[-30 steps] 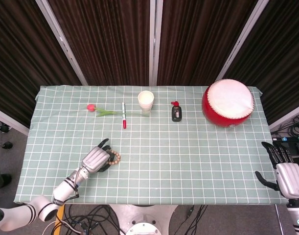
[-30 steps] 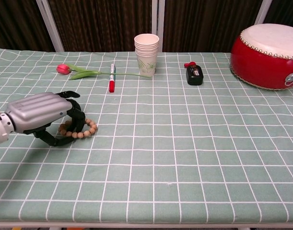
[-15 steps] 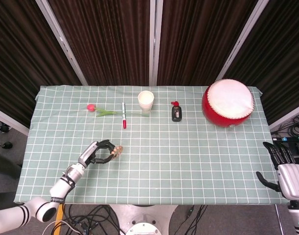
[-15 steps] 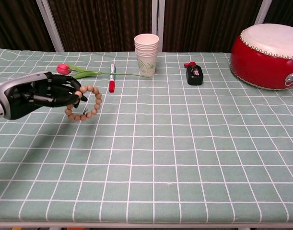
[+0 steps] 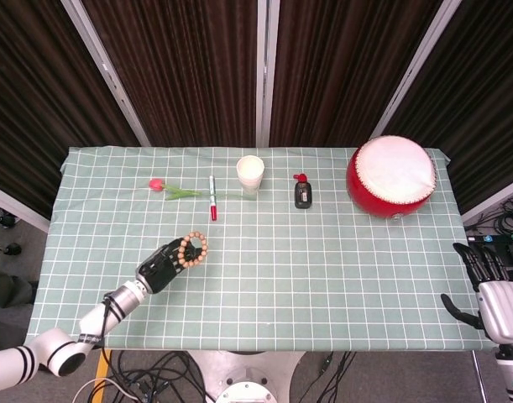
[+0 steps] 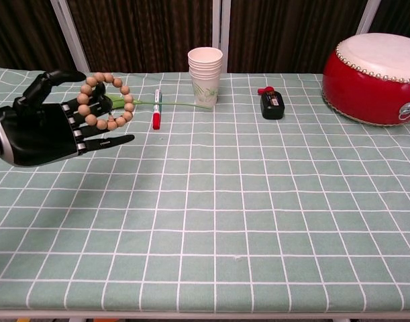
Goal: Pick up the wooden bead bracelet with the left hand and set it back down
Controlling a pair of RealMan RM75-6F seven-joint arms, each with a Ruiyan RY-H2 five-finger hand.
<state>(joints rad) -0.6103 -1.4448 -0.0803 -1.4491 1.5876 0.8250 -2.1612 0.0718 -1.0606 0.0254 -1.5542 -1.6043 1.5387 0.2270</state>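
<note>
the left robot hand (image 6: 40, 124) holds the wooden bead bracelet (image 6: 104, 100) draped over its fingertips, palm up, above the counter (image 6: 258, 201); setting down means going straight down.

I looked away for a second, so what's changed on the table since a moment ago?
The left hand gripped the wooden bead bracelet on the cloth, lifted it clear and turned palm-up; it now holds it in the air. The right hand, pen, cups and drum stayed put.
</note>
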